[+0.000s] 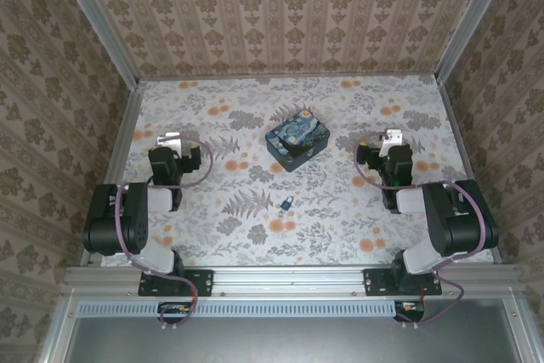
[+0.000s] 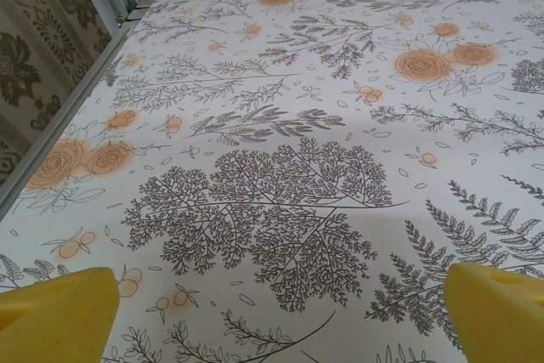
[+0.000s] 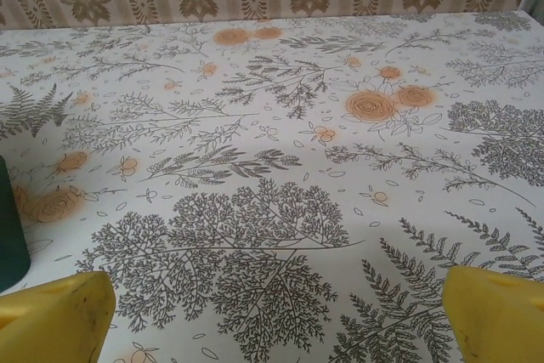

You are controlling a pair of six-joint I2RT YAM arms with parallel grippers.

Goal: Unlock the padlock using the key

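The padlock [image 1: 287,203] lies on the cloth [image 1: 340,210] just below the frame's centre, below the tin [image 1: 297,140]. Left gripper [image 1: 170,138] at mid-left and right gripper [image 1: 392,136] at mid-right both gape wide, holding nothing.

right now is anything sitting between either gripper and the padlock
Nothing visible. The padlock lies on open tablecloth; only printed cloth runs from the left gripper and the right gripper to it. The painted tin sits farther back, off both paths.
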